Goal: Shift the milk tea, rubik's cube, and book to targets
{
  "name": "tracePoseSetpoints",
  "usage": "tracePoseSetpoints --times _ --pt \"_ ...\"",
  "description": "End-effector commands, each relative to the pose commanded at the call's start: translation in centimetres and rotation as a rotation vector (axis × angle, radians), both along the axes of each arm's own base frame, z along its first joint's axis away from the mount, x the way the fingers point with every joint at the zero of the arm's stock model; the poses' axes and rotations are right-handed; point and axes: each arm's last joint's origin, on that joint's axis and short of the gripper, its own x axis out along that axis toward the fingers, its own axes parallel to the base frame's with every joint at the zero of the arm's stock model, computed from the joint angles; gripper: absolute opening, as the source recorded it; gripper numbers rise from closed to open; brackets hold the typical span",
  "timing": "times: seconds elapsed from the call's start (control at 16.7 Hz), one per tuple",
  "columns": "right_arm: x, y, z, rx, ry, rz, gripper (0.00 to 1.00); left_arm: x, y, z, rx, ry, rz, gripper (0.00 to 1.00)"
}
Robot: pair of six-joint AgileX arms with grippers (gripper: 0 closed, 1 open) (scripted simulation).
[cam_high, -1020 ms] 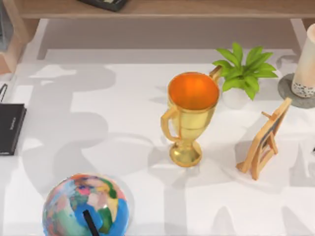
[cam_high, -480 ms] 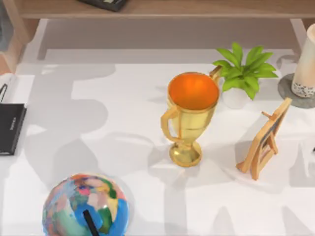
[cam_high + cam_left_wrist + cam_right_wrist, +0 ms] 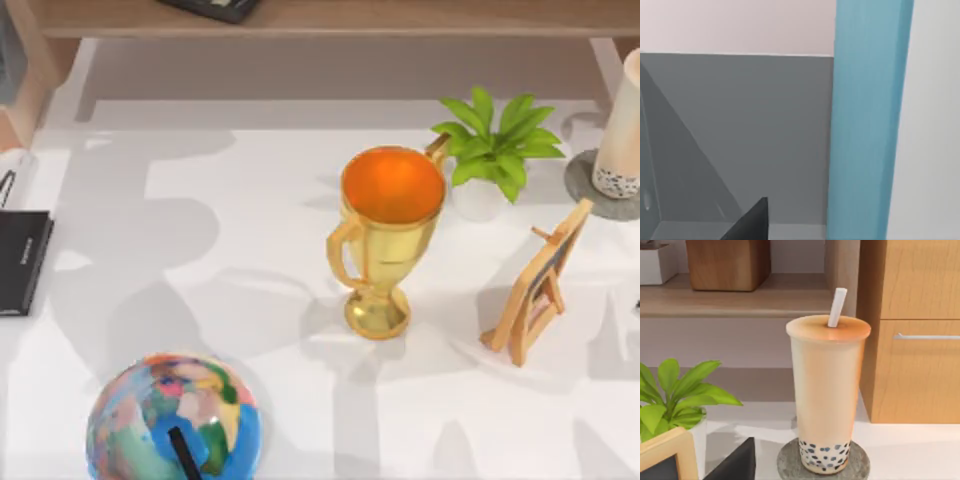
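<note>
Standing on its grey disc (image 3: 790, 465) at the counter's (image 3: 250, 250) right edge, the milk tea (image 3: 827, 395) could topple if bumped; either claw's state: cannot tell.

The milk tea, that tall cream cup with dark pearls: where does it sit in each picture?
Top view: tall cream milk tea cup at the right edge.
Left wrist view: not in it.
Right wrist view: centre.
Shared landmark: the round speckled grey disc under it, beside the green potted plant.
</note>
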Motion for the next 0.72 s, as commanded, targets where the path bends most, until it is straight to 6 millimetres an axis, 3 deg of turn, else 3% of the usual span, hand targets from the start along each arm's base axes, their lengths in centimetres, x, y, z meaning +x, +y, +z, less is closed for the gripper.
tracePoseSetpoints --times 0.6,0.72 --pt "0.00 0.00 0.00 0.000 0.000 0.000 1.00 0.00 0.00 0.00 0.000 0.000 0.000 0.02" --pt "0.00 0.00 0.00 0.000 0.000 0.000 1.00 0.00 0.00 0.00 0.000 0.000 0.000 0.00"
